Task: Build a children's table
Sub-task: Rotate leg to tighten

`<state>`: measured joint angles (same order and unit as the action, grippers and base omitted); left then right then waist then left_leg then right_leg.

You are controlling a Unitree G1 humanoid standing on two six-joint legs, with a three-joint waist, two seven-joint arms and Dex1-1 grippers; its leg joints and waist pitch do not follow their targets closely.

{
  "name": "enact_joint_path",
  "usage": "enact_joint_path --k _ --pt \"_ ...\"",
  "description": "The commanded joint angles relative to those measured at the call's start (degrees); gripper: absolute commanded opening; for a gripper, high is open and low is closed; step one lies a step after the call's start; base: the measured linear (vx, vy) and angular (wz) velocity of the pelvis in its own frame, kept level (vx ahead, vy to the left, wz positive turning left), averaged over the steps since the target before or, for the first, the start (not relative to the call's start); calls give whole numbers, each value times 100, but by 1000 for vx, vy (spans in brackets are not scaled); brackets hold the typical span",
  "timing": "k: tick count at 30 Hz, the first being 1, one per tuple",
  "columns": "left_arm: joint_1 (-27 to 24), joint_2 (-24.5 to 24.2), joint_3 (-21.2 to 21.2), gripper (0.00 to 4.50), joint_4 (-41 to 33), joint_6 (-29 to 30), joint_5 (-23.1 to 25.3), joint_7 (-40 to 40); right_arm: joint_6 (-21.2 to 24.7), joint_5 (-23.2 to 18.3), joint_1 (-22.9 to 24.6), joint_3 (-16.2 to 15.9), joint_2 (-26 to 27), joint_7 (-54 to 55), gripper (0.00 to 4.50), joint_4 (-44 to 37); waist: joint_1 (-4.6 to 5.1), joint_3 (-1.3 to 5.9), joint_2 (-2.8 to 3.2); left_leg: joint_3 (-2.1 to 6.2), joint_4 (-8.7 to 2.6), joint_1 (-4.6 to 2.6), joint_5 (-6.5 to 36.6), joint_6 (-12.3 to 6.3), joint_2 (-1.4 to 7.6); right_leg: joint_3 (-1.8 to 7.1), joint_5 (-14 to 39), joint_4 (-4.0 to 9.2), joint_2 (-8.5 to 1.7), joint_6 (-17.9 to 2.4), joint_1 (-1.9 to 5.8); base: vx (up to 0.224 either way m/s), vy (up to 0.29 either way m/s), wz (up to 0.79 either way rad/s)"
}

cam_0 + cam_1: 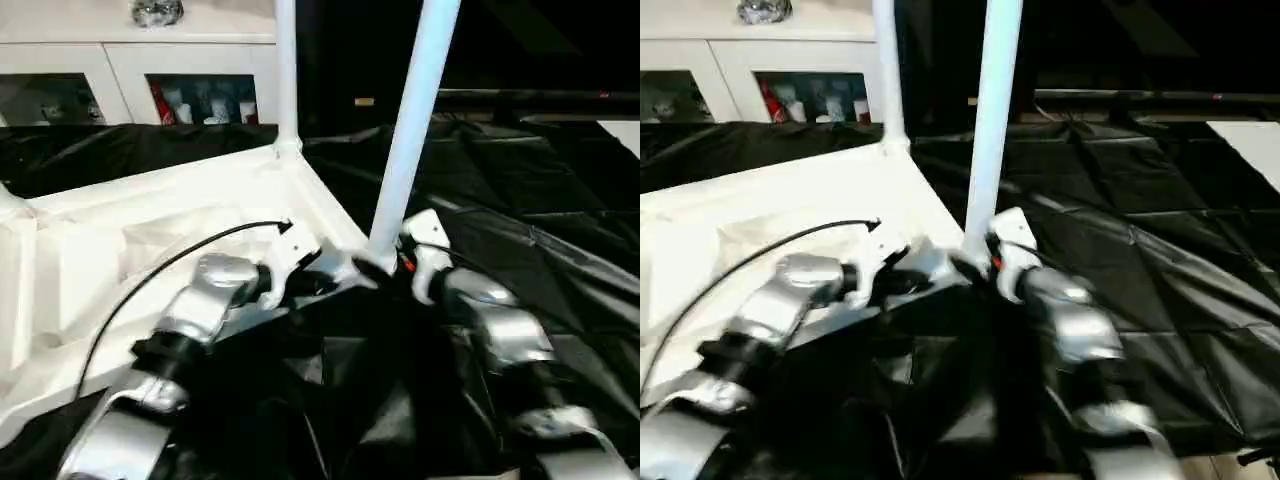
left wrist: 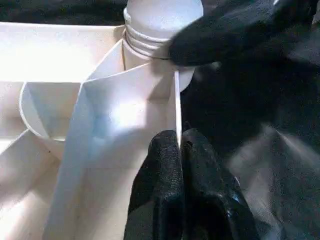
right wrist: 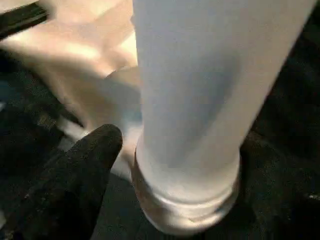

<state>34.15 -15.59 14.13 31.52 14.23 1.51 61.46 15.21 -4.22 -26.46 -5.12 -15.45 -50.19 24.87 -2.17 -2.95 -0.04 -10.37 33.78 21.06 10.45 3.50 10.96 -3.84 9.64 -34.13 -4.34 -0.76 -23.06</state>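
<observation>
the white plastic tabletop [image 1: 150, 250] lies ribbed underside up on crinkled black sheeting [image 1: 520, 200] — two smooth round legs [image 1: 410, 130] stand in corner sockets. left gripper [image 2: 179, 150] pinched shut on a thin rib; right gripper is about half open, beside the near leg's threaded base.

Black crinkled sheet [image 1: 520, 190] underneath; upturned white tabletop [image 1: 150, 240] lying on it.

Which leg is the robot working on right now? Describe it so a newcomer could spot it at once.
Start at the white tabletop lying underside up on the black sheet. Go to its near corner, between the left gripper and the right gripper. The leg rising there leans to the right, while the far leg at the next corner stands straight.
</observation>
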Motion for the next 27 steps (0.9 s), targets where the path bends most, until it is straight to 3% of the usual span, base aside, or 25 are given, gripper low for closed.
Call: enact_joint_path --k 1,6,7,10,12,20,24,27 --pt "122 157 213 0 -235 -275 -113 137 54 -312 110 -942 200 -1180 385 -367 -15 364 -10 64 -399 -37 1192 -363 220 266 1177 396 -386 -1323 294 0 0 0" --pt "83 -89 240 0 -239 -434 -139 544 85 -320 153 -1010 -165 -1764 385 -517 -53 344 -13 63 -413 -65 1365 -294 239 262 1519 423 -385 -1300 276 0 0 0" --pt "65 -162 257 0 -246 -486 -147 670 94 -329 149 -1013 -235 -1866 362 -537 -62 337 -21 64 -420 -68 1423 -277 244 262 1634 432 -388 -1270 271 0 0 0" --pt "24 -311 287 0 -263 -562 -163 912 154 -380 119 -1013 -339 -2030 356 -548 -78 337 -14 66 -422 -70 1451 -252 248 264 1738 434 -394 -1235 267 0 0 0" --pt "8 -367 290 0 -236 -613 -153 981 180 -384 108 -1010 -361 -2098 318 -546 -99 337 -11 63 -422 -80 1434 -218 249 268 1761 436 -395 -1230 254 0 0 0" --pt "-39 -407 302 0 -267 -631 -168 1057 284 -408 155 -1007 -341 -2212 267 -605 -139 352 -14 63 -422 -75 1317 -189 253 268 1577 404 -397 -1256 265 0 0 0" --pt "-31 -299 226 0 -248 -515 -174 848 305 -435 224 -971 -241 -2090 263 -611 -142 356 -12 60 -417 -74 1275 -203 251 265 1486 395 -393 -1284 266 0 0 0" --pt "109 -15 69 0 -128 -333 -184 342 291 -318 194 -768 100 -1354 263 -396 -128 342 -11 64 -426 -79 1369 -154 246 267 1676 417 -402 -1258 258 0 0 0"
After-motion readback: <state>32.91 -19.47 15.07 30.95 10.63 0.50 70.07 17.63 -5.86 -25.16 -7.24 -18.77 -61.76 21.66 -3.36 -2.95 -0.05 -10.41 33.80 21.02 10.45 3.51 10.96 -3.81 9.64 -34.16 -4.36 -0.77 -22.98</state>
